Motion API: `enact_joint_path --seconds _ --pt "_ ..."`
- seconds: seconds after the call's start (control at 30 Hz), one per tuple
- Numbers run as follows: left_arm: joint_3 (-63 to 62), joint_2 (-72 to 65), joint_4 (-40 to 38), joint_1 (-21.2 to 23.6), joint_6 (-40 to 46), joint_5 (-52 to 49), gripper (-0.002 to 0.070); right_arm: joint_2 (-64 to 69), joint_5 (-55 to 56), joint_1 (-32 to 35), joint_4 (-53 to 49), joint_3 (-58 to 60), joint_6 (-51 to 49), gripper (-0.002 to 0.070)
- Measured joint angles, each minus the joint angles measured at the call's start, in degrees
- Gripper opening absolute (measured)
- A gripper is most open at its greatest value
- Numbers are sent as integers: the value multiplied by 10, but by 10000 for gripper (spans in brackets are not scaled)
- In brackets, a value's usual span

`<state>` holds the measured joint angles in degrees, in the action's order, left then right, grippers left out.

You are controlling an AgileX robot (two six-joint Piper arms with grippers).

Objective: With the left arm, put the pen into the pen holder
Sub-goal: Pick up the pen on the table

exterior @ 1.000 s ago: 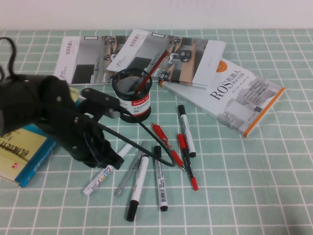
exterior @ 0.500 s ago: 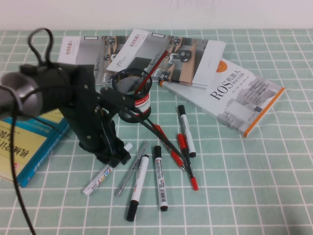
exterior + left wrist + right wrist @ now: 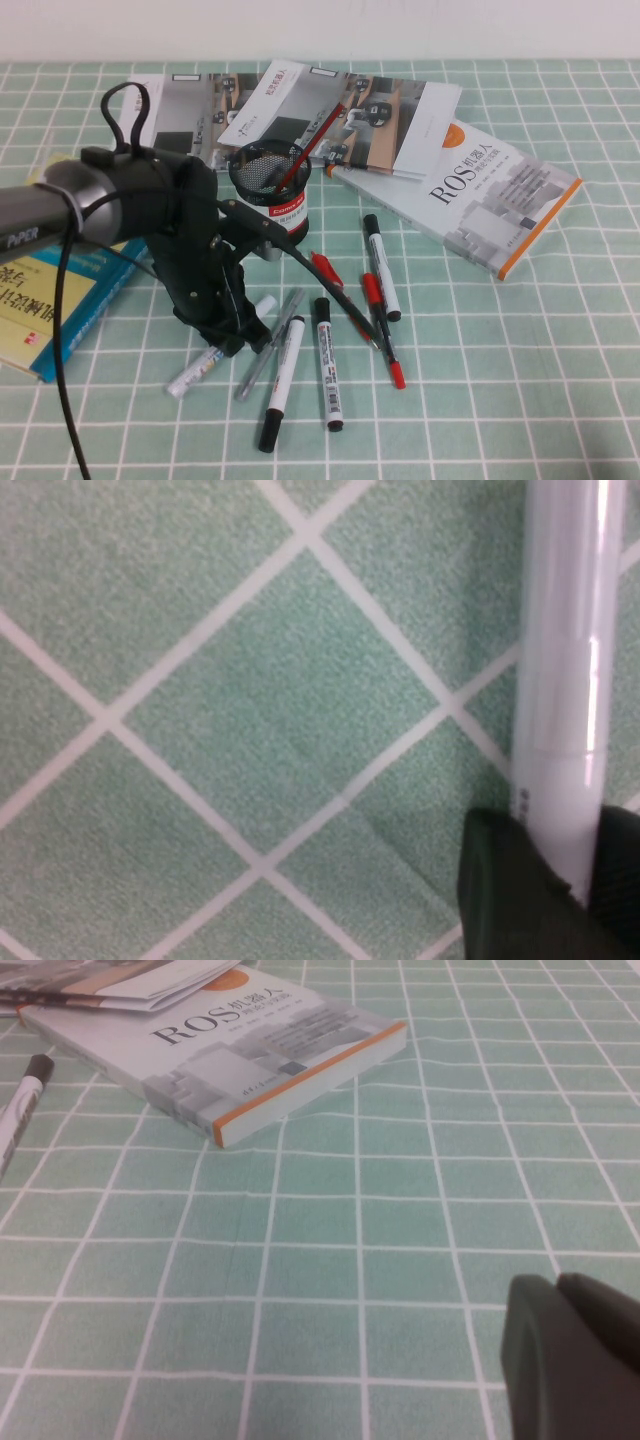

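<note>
The all-white pen (image 3: 195, 372) lies slanted on the green checked cloth, below and left of the pen holder (image 3: 272, 195), a black mesh cup with a red-and-white label. My left gripper (image 3: 237, 338) is down on the pen's middle. In the left wrist view the pen's white barrel (image 3: 565, 660) runs between the two black fingers (image 3: 505, 890), which press it on both sides; it still rests on the cloth. My right gripper (image 3: 557, 1285) is shut and empty over bare cloth, its dark tip just showing at the bottom right corner of the high view.
A red pen (image 3: 310, 140) leans in the holder. A slim grey pen (image 3: 268, 345), black-capped markers (image 3: 283, 385) and red pens (image 3: 345, 295) lie right of the gripper. A ROS book (image 3: 500, 195), brochures (image 3: 300, 110) and a blue-yellow book (image 3: 40, 300) surround them.
The left arm has swung right and forward, and its gripper has come down onto the middle of the white pen. The pen and other objects have not shifted.
</note>
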<state>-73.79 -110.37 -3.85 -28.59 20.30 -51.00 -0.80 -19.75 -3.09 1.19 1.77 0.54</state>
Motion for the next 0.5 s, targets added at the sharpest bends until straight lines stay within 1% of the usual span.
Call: enact_joint_path --seconds 0.07,0.33,0.43,0.5 --pt "-1 0 1 0 -6 -3 109 0 0 0 0 0 0 -20" --pt "3 21 2 0 -23 -23 106 0 0 0 0 0 0 -20" --pt "21 84 -1 0 -24 -20 106 0 0 0 0 0 0 -20" --pt "47 139 -9 0 -24 10 106 0 0 0 0 0 0 -20"
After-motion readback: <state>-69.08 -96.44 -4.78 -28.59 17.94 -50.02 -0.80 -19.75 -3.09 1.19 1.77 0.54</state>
